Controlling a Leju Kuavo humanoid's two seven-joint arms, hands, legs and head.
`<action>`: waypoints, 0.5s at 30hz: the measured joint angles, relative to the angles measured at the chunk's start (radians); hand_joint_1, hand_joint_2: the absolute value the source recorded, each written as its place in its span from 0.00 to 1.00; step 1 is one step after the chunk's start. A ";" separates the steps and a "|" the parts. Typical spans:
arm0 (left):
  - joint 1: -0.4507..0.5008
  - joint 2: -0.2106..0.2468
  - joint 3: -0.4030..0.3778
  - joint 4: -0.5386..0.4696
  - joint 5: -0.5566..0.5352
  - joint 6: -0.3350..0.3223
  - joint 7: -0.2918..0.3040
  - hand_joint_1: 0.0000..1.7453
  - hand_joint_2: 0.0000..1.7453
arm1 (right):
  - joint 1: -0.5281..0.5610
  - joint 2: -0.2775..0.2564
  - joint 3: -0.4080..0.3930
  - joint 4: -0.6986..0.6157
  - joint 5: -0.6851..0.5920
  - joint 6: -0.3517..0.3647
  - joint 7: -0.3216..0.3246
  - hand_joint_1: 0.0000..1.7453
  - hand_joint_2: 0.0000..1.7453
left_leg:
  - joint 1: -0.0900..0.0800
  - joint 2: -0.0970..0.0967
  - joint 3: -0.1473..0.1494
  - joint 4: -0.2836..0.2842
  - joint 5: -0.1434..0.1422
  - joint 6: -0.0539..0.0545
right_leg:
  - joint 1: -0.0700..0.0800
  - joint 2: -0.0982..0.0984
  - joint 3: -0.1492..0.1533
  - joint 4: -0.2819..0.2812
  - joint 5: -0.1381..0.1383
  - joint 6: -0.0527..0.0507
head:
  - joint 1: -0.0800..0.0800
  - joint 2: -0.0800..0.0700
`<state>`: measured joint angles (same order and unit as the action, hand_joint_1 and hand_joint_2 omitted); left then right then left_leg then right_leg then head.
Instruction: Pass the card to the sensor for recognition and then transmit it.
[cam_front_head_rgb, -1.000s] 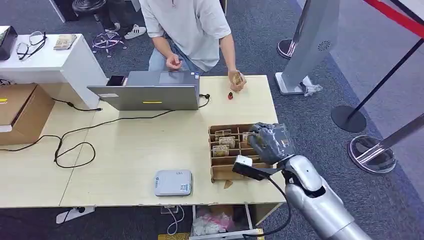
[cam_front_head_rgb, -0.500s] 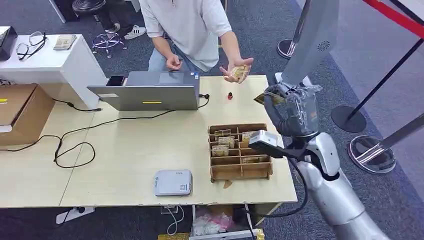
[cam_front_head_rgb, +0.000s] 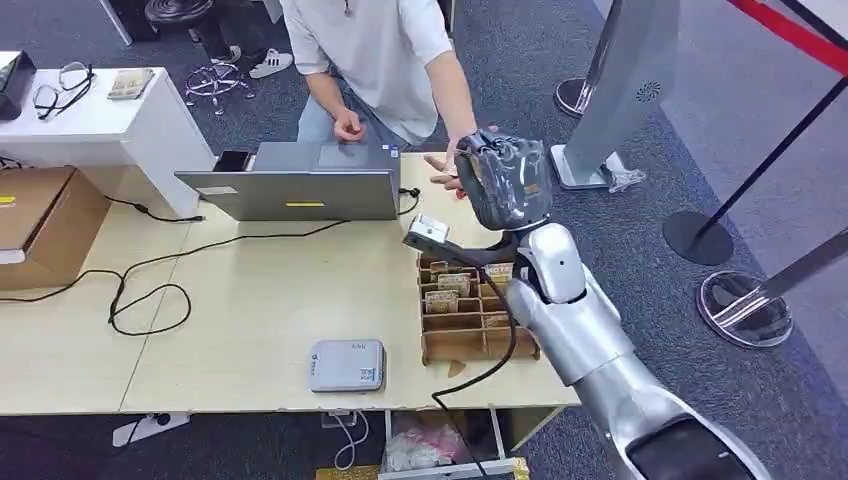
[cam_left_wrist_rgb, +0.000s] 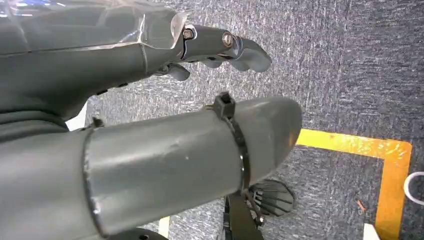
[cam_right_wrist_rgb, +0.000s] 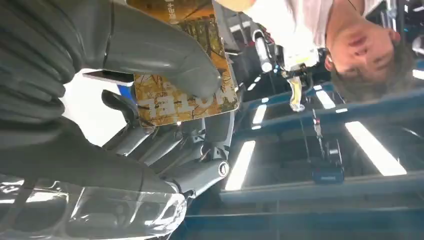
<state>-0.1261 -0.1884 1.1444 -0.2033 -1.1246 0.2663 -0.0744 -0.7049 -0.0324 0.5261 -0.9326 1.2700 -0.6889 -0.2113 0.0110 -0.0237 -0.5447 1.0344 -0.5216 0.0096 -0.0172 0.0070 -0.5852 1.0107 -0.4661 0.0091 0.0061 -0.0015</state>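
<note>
laptop (cam_front_head_rgb: 300, 185) behind sensor (cam_front_head_rgb: 345, 365) | divided box (cam_front_head_rgb: 470, 305) right of sensor

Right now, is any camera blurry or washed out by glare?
Head view: evenly lit and sharp on the table. Right wrist view: bright ceiling strips glare, yet the card under the right hand stays readable. Left wrist view: the close left hand looks soft.

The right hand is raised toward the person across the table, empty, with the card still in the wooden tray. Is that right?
Not empty: the right hand pinches a brown patterned card under its thumb, as the right wrist view shows. It is raised toward the person across the table.
</note>
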 joint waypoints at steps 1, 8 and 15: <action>-0.001 0.000 -0.002 0.000 0.000 0.000 0.002 0.00 0.00 | -0.013 0.011 0.000 0.023 0.007 0.000 0.000 1.00 1.00 | 0.000 0.000 0.000 0.000 0.000 0.000 | 0.000 0.000 0.000 0.000 0.000 0.000 | 0.000 0.000; 0.003 0.005 -0.003 0.000 0.021 0.001 0.006 0.00 0.00 | -0.070 0.095 0.001 0.146 0.023 -0.002 -0.027 1.00 1.00 | 0.000 0.000 0.000 0.000 0.000 0.000 | 0.000 0.000 0.000 0.000 0.000 0.000 | 0.000 0.000; 0.012 0.005 -0.003 0.000 0.040 0.006 -0.002 0.00 0.00 | -0.099 0.145 -0.002 0.249 0.037 -0.004 -0.032 0.00 1.00 | 0.000 0.000 0.000 0.000 0.000 0.000 | 0.000 0.000 0.000 0.000 0.000 0.000 | 0.000 0.000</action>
<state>-0.1144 -0.1839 1.1417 -0.2033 -1.0849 0.2724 -0.0763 -0.8044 0.1121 0.5245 -0.6836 1.3066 -0.6928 -0.2438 0.0109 -0.0237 -0.5443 1.0344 -0.5216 0.0096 -0.0172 0.0071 -0.5852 1.0106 -0.4661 0.0091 0.0061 -0.0015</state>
